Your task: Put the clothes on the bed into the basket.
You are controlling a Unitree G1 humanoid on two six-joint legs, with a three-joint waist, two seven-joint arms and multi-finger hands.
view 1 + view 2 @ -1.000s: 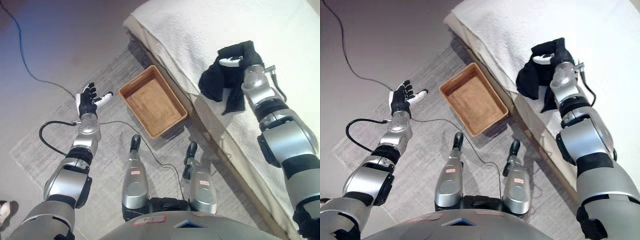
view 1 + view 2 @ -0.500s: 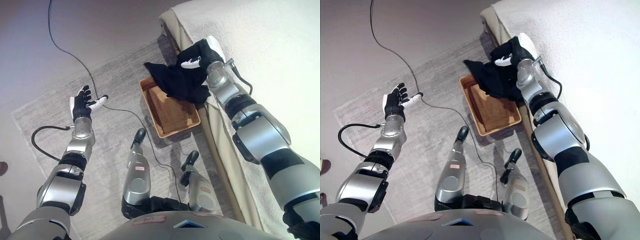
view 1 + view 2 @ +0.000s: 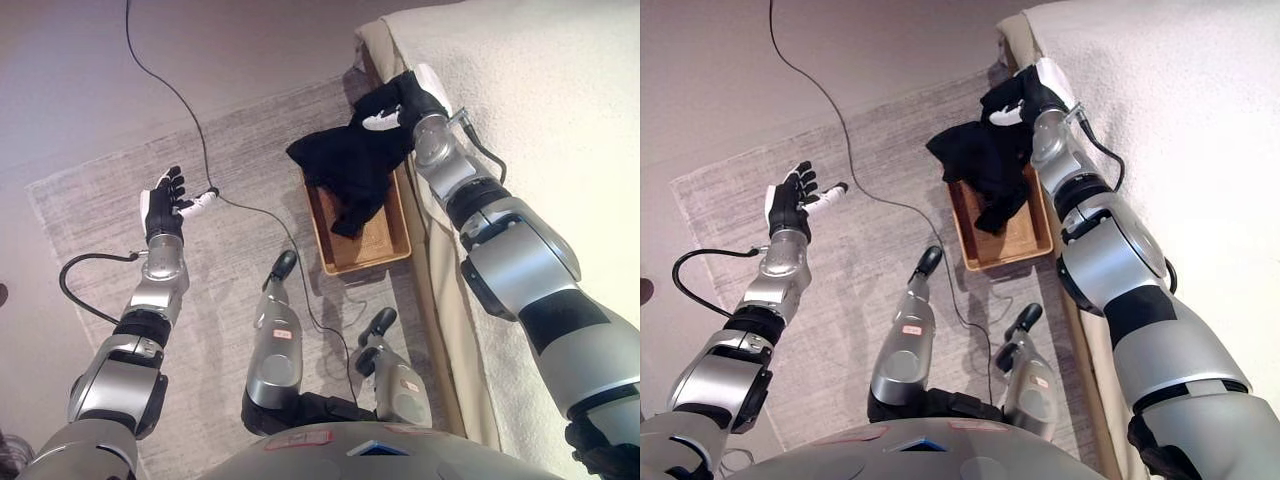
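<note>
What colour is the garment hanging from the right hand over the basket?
Plain black garment, no pattern visible; clearest in the left eye view.

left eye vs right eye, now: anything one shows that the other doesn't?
Only the left eye view: nothing of the task that the other lacks. Only the right eye view: nothing of the task either. Both: the right hand holds the black garment hanging over the brown basket beside the bed, and the left hand is open over the rug.
</note>
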